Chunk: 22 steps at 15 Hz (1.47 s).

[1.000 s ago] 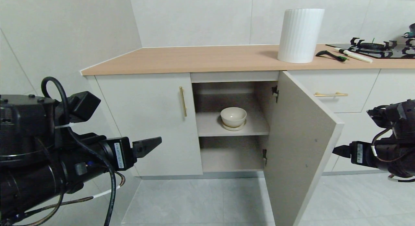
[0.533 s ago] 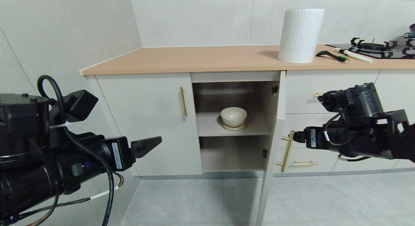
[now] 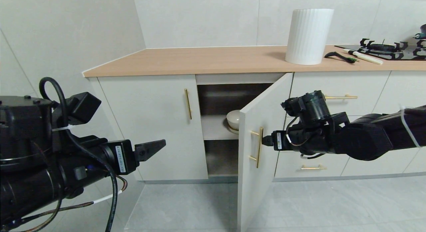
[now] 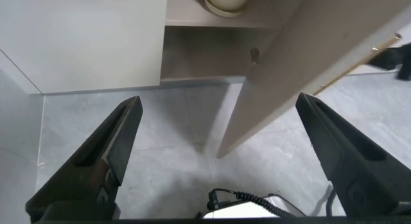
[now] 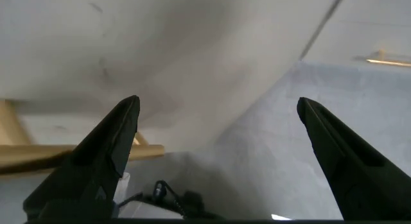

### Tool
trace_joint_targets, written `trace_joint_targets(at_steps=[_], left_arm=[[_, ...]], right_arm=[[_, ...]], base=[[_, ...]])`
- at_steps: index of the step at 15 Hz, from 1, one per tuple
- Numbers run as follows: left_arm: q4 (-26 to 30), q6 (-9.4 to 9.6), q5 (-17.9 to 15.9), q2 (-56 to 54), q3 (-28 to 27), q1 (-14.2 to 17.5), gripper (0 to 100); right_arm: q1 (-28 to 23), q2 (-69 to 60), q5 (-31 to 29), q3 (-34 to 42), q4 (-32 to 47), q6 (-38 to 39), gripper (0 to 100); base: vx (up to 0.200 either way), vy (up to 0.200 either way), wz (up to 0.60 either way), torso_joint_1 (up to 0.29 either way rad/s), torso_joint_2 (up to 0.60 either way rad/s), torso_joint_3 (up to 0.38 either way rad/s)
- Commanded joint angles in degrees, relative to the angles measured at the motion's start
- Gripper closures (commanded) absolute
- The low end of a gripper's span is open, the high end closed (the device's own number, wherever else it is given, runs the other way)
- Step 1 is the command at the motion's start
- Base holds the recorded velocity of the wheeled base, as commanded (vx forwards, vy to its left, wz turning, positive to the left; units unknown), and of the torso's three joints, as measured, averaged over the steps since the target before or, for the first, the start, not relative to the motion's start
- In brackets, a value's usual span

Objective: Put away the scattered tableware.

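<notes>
With the bowl shelved at 10 o'clock of the right hand, which rests spread open by the door handle, closing seems the step in hand; next, press the door flush.

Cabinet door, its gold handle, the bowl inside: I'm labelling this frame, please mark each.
cabinet door (image 3: pixel 253 198), head view, lower outer face.
gold handle (image 3: pixel 259 147), head view, middle of the bar.
bowl (image 3: pixel 233 119), head view, visible side beside the door edge.

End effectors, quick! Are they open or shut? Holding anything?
Left end effector: open, holding nothing.
Right end effector: open, holding nothing, at the cabinet door.
</notes>
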Motion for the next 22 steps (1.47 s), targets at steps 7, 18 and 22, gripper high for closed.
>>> trace_joint_targets(at_steps=[7, 18, 22], left_arm=[[0.0, -0.1, 0.1, 0.5, 0.0, 0.0, 0], [0.3, -0.01, 0.2, 0.8, 0.0, 0.0, 0], [-0.1, -0.28, 0.2, 0.7, -0.3, 0.5, 0]], right_arm=[[0.7, 8.5, -0.1, 0.1, -9.8, 4.7, 0], [0.8, 13.1, -0.4, -0.8, -18.9, 8.0, 0], [1.2, 13.5, -0.5, -1.0, -20.8, 9.7, 0]], base=[[0.0, 0.0, 0.0, 0.0, 0.0, 0.0], [0.036, 0.0, 0.0, 0.0, 0.0, 0.0], [0.15, 0.0, 0.0, -0.003, 0.0, 0.002]])
